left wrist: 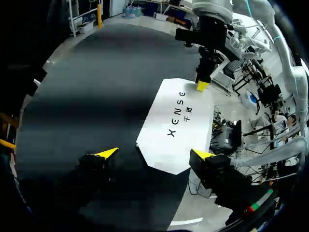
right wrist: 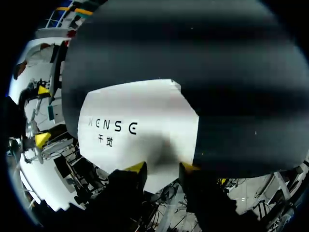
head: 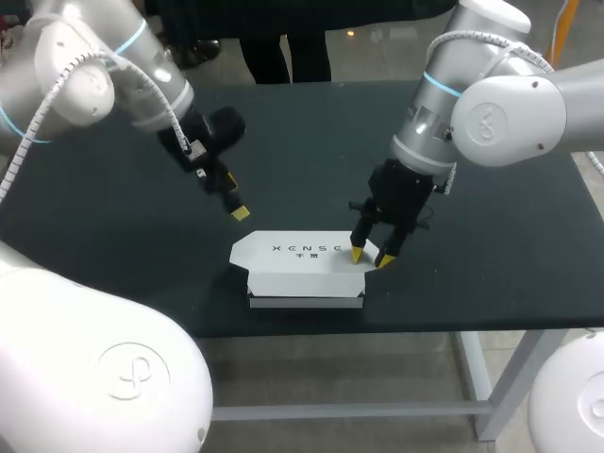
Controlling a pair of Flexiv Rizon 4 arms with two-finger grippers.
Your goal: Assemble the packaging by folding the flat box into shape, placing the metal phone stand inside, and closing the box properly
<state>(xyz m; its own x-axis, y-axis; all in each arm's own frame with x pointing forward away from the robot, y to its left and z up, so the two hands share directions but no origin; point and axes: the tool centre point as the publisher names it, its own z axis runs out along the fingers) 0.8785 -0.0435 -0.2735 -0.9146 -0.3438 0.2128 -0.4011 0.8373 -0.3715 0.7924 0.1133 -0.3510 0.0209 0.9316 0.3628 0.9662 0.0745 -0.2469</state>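
The white box (head: 297, 269) lies folded up with its printed lid up, near the table's front edge; it also shows as the box (left wrist: 178, 125) and the box (right wrist: 140, 116) in the wrist views. My right gripper (head: 370, 256) points down at the box's right end, one yellow tip on the lid and the other just off the end, with the fingers apart and nothing clamped between them (right wrist: 163, 167). My left gripper (head: 236, 209) hangs wide open above the table, behind the box's left end (left wrist: 155, 153). No metal phone stand is in view.
The dark table (head: 500, 217) carries nothing else that I can see. The box sits close to the table's front edge (head: 406, 327). Bare dark surface stretches behind the box and to both sides.
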